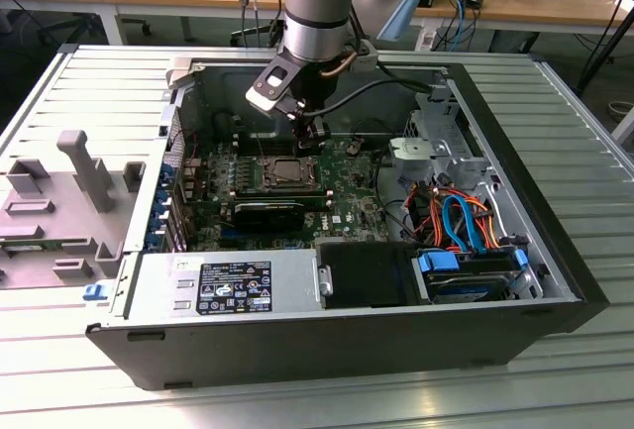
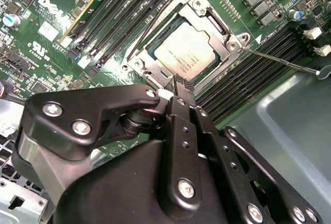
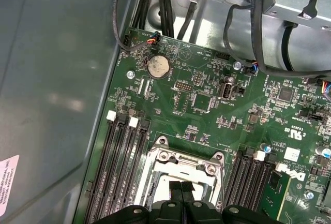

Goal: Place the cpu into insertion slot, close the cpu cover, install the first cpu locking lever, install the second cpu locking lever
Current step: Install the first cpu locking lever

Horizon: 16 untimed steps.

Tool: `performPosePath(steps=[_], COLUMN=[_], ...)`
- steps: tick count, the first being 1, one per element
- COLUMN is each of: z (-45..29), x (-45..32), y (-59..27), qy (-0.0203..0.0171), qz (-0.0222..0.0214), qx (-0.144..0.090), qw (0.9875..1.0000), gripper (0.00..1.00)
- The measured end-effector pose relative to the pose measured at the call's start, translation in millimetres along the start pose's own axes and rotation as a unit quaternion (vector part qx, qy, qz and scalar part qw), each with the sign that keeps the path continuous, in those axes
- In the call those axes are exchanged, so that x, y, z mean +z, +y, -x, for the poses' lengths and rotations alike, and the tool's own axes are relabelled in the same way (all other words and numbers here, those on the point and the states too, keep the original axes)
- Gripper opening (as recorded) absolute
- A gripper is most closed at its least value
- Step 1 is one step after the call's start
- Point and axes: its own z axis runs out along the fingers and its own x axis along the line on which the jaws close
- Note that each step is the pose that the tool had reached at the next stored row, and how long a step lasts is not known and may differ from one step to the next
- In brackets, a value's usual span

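The ribbed metal table (image 1: 555,102) carries 1 open computer case (image 1: 297,340) lying on its side, with 1 grey plastic fixture (image 1: 69,191) beside it at the exterior view's left.

Inside the case, 1 silver power supply (image 1: 223,285) sits along the near wall. A drive cage with blue tabs (image 1: 466,275) and orange and blue cables fills the near corner at the exterior view's right. 1 green motherboard (image 1: 352,206) covers the floor farther back.

1 robot arm (image 1: 317,3) comes down from above into the case. Its gripper (image 1: 312,137) is at the far edge of the insertion slot (image 1: 292,173).

On the board, 2 banks of long black memory slots (image 3: 124,172) flank the socket, 1 on each side. 1 round coin cell (image 3: 158,66) lies beyond them.

The slot holds 1 cpu (image 2: 183,53), lying flat. The cpu cover (image 2: 220,40) is folded down over it, so the silver top shows through the window. 1 thin lever wire (image 2: 282,61) sticks out from a socket corner across the memory slots.

In both wrist views the 2 black fingertips (image 3: 173,188) are pressed together with nothing between them. They are at the cover's edge.
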Motion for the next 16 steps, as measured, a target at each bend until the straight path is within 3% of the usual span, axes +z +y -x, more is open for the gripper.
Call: performPosePath(steps=[16], z=[0.0], x=[0.0], y=[0.0], qy=[-0.0006], qz=[0.0], qx=[-0.012], qw=[0.9999], gripper=[0.11])
